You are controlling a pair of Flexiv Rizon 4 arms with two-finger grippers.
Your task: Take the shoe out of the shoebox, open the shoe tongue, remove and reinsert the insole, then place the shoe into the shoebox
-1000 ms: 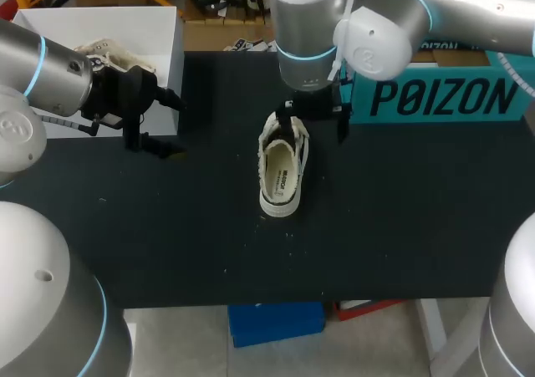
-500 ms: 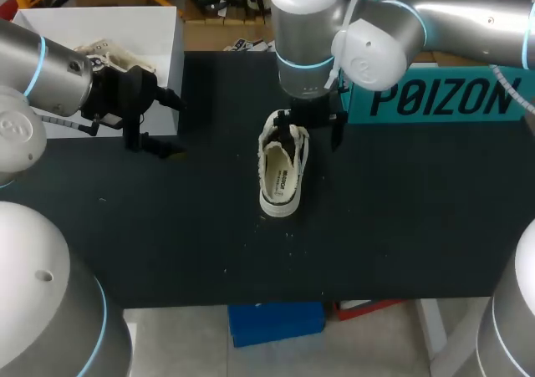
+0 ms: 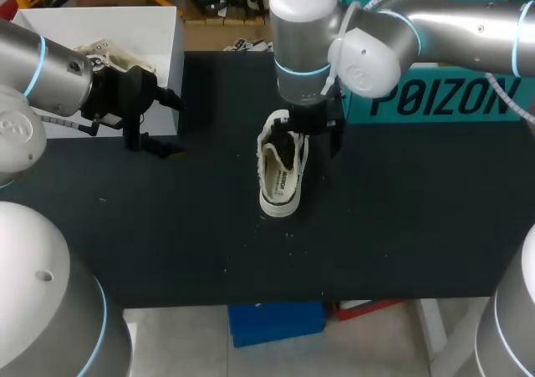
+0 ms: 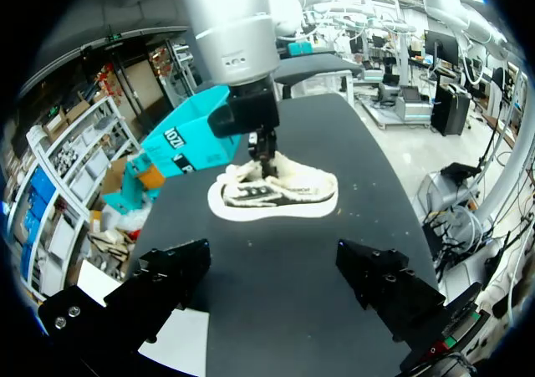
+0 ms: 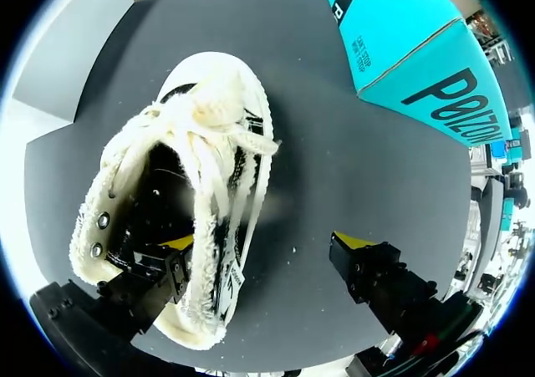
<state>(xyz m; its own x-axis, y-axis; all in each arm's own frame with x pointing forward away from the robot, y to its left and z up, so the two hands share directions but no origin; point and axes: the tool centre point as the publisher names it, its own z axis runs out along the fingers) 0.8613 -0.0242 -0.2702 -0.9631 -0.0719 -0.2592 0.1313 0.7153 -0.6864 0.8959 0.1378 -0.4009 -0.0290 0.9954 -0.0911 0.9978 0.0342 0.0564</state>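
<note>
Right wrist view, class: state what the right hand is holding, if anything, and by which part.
Nothing is held. The right hand is open, astride one side of the shoe: one finger is inside it, the other outside and clear of it.

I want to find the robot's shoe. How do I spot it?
Look at the black table, between the white cardboard box at its far left corner and the teal box at the far right. The white low sneaker with fluffy cream laces lies alone in the middle. Unlike the other shoe in the white box, it sits on bare tabletop under the right arm's jaws.
</note>
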